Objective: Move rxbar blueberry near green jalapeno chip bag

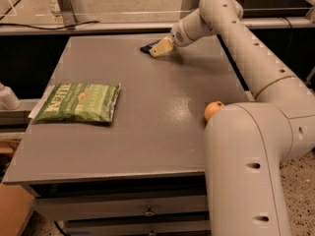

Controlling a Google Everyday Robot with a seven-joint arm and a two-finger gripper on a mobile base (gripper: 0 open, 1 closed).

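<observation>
The rxbar blueberry [146, 48] is a small dark navy bar at the far middle of the grey table [147, 132], mostly hidden by the gripper's pale fingers. The gripper [158, 48] is down at the bar, at table level, at the end of the white arm [236, 28] that reaches in from the right. The green jalapeno chip bag [78, 102] lies flat near the table's left edge, white lettering at its left end, far from the bar and the gripper.
An orange ball-like object [213, 109] sits at the table's right edge beside the arm's large white base link [246, 171]. A metal rail [98, 28] runs behind the table. A white post [7, 97] stands off the left edge.
</observation>
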